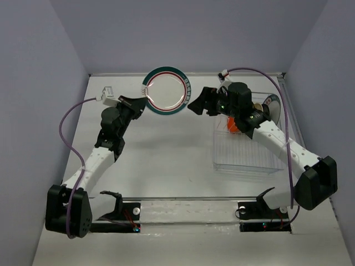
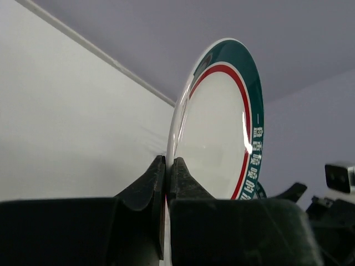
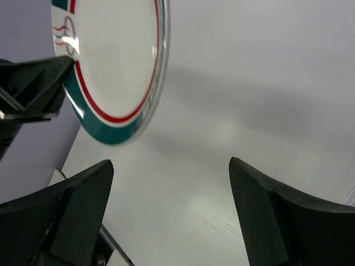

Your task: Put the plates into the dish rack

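- Left gripper (image 1: 140, 102) pinched tight on the rim of the teal-rimmed plate (image 1: 165, 91), held off the table, left of the dish rack (image 1: 244, 162)
- Right gripper (image 1: 197, 104) spread wide, empty, between plate and dish rack

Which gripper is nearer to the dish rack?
Right. The right gripper hangs open just left of the dish rack; the left gripper is farther left, shut on the teal-rimmed plate.
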You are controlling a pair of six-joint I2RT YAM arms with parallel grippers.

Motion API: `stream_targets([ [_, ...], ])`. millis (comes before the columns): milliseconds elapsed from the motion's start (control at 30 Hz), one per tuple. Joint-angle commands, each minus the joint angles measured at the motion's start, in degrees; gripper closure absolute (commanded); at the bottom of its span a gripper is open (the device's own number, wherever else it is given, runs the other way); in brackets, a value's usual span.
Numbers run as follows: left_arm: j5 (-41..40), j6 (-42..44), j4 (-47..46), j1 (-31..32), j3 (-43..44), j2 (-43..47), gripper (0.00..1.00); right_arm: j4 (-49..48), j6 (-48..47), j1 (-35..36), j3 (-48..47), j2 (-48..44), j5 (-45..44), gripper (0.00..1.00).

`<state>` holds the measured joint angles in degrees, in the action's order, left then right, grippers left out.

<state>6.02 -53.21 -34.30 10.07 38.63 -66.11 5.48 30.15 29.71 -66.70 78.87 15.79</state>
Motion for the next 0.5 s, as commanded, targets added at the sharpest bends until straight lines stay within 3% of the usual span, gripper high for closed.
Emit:
stream_targets([
  [0, 6.01, -0.49, -3.31, 4.34, -3.56, 3.96, 0.94, -4.77, 1.66, -0.01, -5.20, -0.74, 2.14, 0.08],
  [133, 7.69, -0.05, -3.23, 7.25, -5.50, 8.09, 0.94, -4.24, 2.10, -0.01, -4.76, -1.26, 1.09, 0.07],
  [233, 10.32, -0.49, -4.28, 7.86, -5.59, 10.73, 0.94, -4.24, 2.89, -0.01, -3.97, -1.26, -0.41, 0.13],
  [367, 13.40, -0.32, -5.07, 7.95, -5.15, 13.45, 0.94, -4.16, 3.95, -0.01, -3.00, -1.35, -0.85, 0.32],
  [467, 13.93, -0.58, -5.16, 7.95, -5.23, 15.12, 0.94, -3.19, 3.43, -0.01, -2.13, -3.01, -3.65, 0.29],
])
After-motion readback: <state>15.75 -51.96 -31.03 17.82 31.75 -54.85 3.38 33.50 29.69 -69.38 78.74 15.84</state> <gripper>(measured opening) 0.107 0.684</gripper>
